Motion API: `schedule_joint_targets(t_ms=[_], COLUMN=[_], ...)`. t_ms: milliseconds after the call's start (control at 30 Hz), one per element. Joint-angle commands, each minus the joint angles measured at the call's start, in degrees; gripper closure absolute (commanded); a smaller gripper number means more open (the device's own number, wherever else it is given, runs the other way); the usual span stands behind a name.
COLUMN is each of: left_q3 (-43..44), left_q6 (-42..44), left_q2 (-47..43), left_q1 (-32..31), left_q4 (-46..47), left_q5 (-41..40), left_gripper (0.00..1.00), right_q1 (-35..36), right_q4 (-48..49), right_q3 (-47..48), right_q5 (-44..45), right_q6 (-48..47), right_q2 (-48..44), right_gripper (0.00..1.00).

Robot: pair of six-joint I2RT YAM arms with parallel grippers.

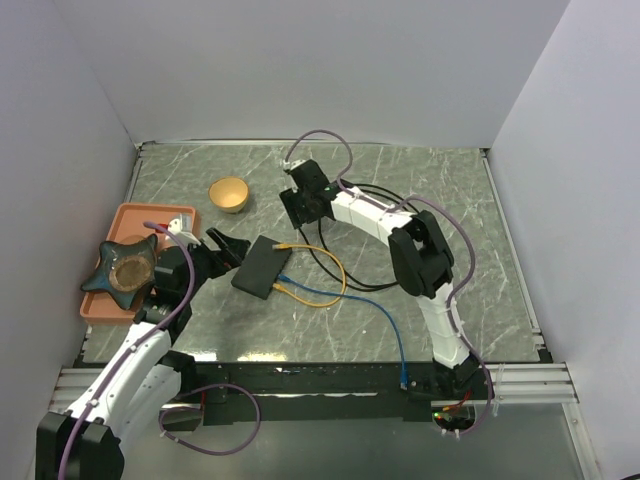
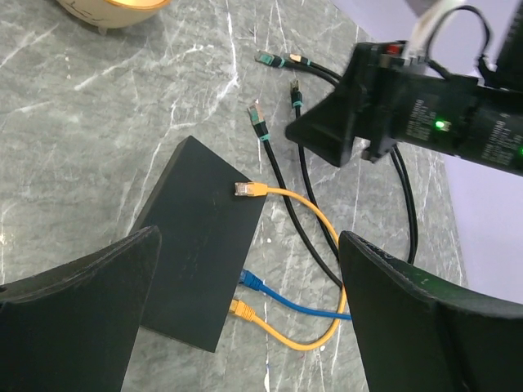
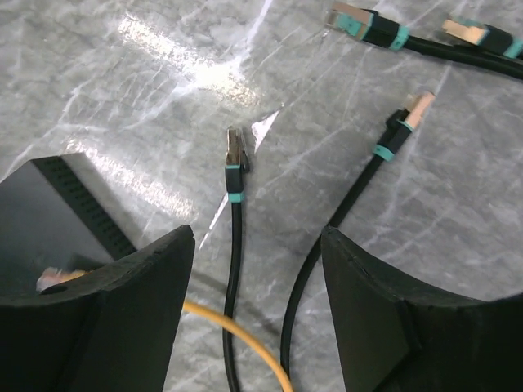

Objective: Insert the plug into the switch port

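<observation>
The switch (image 1: 262,267) is a flat black box lying mid-table, also seen in the left wrist view (image 2: 200,253). A blue plug (image 2: 252,282) and a yellow plug (image 2: 240,308) sit in its right edge. The yellow cable's other plug (image 2: 245,189) rests loose on the switch's top. My right gripper (image 3: 257,237) hovers open over two black cables. One of these ends in a teal-banded plug (image 3: 234,151) just ahead of the fingers. My left gripper (image 2: 249,237) is open above the switch and holds nothing.
Other black, teal-banded plugs (image 3: 413,110) (image 3: 351,20) lie loose behind the switch. A tan bowl (image 1: 229,193) stands at the back left. At the left edge is an orange tray (image 1: 170,212) holding a dark star-shaped dish. The blue cable (image 1: 350,298) runs to the near edge.
</observation>
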Motion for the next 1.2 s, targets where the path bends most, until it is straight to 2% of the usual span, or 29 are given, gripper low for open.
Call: schedule_joint_targets(t_ms=[0,100,233,300,600,667,700,767,800,867,1000,1167], left_q3=[1.04,0.96,0.96,0.78,1.13,1.48,1.48,1.57,1.48,1.57,1.83,1.92], left_q6=[0.99,1.17,1.35,1.35,2.22,2.31,2.31,2.31,2.23,2.23,2.23,2.23], left_q2=[0.54,0.63,0.72,0.54,-0.25,-0.42,-0.51,-1.12,-1.22,-1.65,-2.09,-2.45], left_q1=[0.16,0.16,0.16,0.16,0.16,0.16,0.16,0.16,0.16,0.16,0.16,0.16], left_q4=[2.50,2.59,2.42,2.68,1.28,0.92,0.66,0.66,0.66,0.48,-0.04,-0.66], left_q5=[1.58,1.58,1.67,1.58,1.14,1.22,1.23,1.31,1.49,1.49,1.58,1.40], left_gripper=[0.04,0.04,0.04,0.04,0.04,0.04,0.04,0.04,0.04,0.04,0.04,0.04], right_q1=[1.05,1.66,2.37,2.72,1.76,1.06,1.14,1.05,1.05,1.14,1.14,-1.67], right_q4=[-1.82,-3.13,-5.95,-7.53,-12.10,-13.76,-14.56,-16.49,-18.33,-19.92,-20.29,-11.85], right_q3=[4.38,6.05,9.30,11.93,16.86,18.09,18.79,21.16,22.04,24.06,22.50,8.53], right_q5=[-0.21,1.19,2.77,3.92,4.98,3.23,2.70,0.50,-0.29,-2.57,-1.45,3.74], right_q6=[-1.02,-1.19,-1.37,-1.28,0.13,-0.40,-0.57,-2.15,-2.77,-4.26,-4.88,-3.39], right_q2=[2.14,4.33,7.85,10.22,13.66,13.92,14.62,15.33,16.03,16.91,14.99,1.93], right_gripper=[0.29,0.30,0.36,0.46,0.47,0.53,0.63,0.77,0.89,0.98,1.00,1.00])
